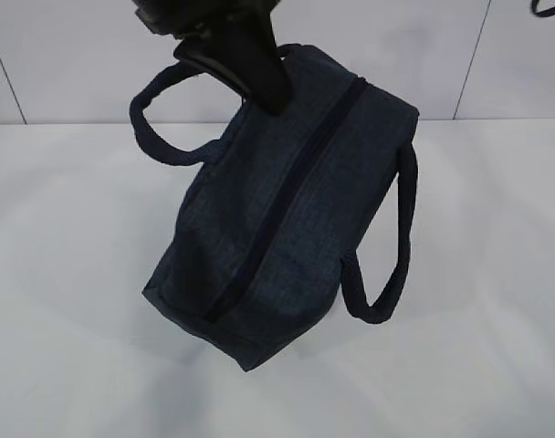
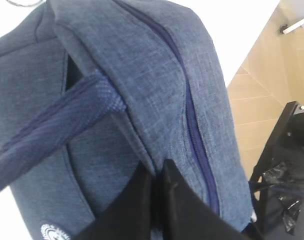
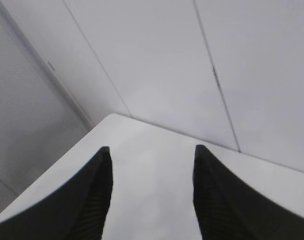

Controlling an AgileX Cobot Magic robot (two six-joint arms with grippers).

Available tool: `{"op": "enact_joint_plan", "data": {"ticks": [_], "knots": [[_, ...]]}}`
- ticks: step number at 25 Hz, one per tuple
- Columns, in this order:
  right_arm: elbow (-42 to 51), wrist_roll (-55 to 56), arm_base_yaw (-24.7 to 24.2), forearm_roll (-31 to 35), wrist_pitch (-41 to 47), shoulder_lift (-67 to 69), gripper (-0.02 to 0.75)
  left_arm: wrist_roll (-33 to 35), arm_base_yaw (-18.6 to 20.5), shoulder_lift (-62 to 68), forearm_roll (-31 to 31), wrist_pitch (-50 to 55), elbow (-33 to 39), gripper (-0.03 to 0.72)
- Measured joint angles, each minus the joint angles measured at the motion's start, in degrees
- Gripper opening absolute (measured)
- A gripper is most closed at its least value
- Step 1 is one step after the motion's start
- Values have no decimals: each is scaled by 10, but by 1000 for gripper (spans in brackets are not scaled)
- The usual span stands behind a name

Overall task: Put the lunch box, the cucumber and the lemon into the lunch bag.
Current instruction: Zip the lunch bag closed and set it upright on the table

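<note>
So the lunch bag (image 1: 287,210) is held up off the bench (image 1: 68,347), hanging at a slant with its zipper (image 1: 287,196) running from the far right corner down toward the near left. The zipper looks done up along the whole stretch I can see. One handle (image 1: 154,123) loops out on the far left, the other (image 1: 392,246) on the right.

The left tool (image 2: 159,172) is pinched shut on the bag fabric right beside the zipper at the far end; the wrist view shows the jaws tight together with cloth between them. The white logo (image 2: 54,233) peeks out at the bottom.

The right tool (image 3: 152,190) has its jaws spread apart, nothing between them, just bare bench below.
</note>
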Motion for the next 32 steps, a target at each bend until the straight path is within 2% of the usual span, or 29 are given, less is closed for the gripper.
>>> {"op": "enact_joint_plan", "data": {"ticks": [6, 15, 22, 24, 29, 32], "knots": [[0, 16, -36, -8, 7, -43, 398, -6, 4, 60, -30, -77, 0, -5], [0, 28, -37, -54, 14, -53, 398, -6, 84, 141, -161, -189, 0, -5], [0, 31, -37, -59, 14, -53, 378, -7, 127, 186, -178, -203, 0, 8], [0, 32, -37, -60, 14, -53, 366, -7, 132, 186, -180, -196, 0, 55], [0, 37, -37, -61, 15, -53, 358, -7, 144, 186, -180, -164, -1, 331], [0, 54, -37, -61, 25, -53, 357, -7, 149, 181, -170, -148, -2, 429]]}}
